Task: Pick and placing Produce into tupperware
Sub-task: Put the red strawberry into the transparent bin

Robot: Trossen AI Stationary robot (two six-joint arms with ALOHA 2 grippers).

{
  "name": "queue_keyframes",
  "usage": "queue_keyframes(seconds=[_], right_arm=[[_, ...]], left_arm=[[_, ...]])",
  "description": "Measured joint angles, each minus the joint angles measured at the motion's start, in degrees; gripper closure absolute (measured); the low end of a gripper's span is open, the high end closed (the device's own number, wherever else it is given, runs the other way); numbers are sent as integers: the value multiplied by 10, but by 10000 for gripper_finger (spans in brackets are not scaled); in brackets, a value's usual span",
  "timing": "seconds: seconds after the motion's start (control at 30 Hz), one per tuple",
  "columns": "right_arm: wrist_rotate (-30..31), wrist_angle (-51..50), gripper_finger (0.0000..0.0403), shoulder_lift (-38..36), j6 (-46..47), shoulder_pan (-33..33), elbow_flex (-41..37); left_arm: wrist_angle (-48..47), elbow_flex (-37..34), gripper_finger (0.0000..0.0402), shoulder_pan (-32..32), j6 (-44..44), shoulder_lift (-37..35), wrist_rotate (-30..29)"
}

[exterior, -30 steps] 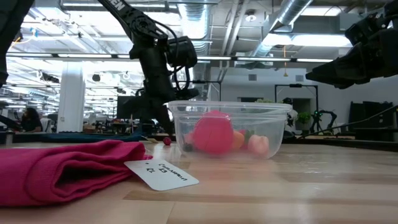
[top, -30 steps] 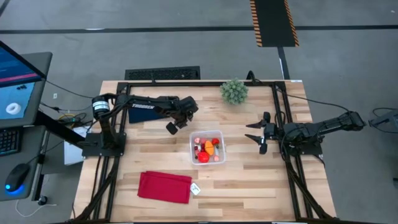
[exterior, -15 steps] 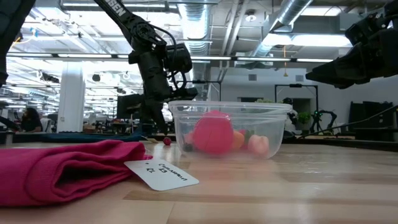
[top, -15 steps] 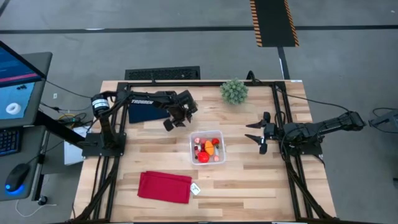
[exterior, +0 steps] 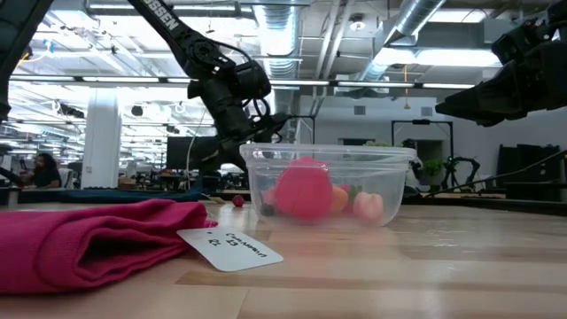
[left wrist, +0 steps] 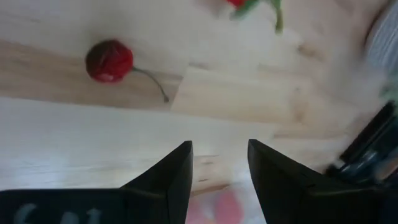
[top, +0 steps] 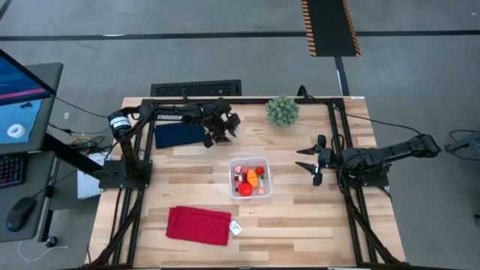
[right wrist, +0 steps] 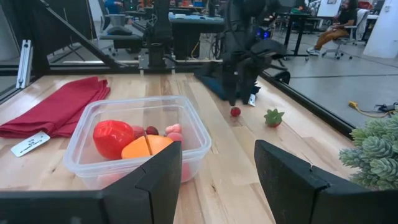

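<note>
Now the left tool hovers, fingers parted and empty, over a loose cherry on the table. Best to centre on it before closing, then carry it to the container. Right tool waits, released.

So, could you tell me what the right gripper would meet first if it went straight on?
Probably the left arm: it lies roughly ahead of the right gripper, with open space between. Depth is hard to judge.
</note>
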Motion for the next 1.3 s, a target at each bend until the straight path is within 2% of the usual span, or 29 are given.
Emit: queue_keyframes(seconds=[0.13, 0.27, 0.57, 0.63, 0.7, 0.87, 1.03, 1.3], right_arm=[[0, 0, 179, 0, 0, 0, 0], [0, 0, 179, 0, 0, 0, 0], [0, 0, 179, 0, 0, 0, 0], [0, 0, 179, 0, 0, 0, 0], [0, 0, 179, 0, 0, 0, 0], [0, 0, 179, 0, 0, 0, 0], [0, 0, 179, 0, 0, 0, 0], [0, 0, 179, 0, 0, 0, 0]], left_arm=[[18, 0, 257, 15, -55, 0, 12], [48, 4, 257, 29, -49, 0, 43], [-22, 44, 258, 33, -53, 0, -1], [-47, 43, 258, 33, -30, 0, -15], [-58, 43, 258, 33, 31, 0, -35], [-78, 43, 258, 22, 262, 0, -103], [-128, 43, 258, 6, 384, 0, -181], [-94, 40, 258, -41, 656, 0, -266]])
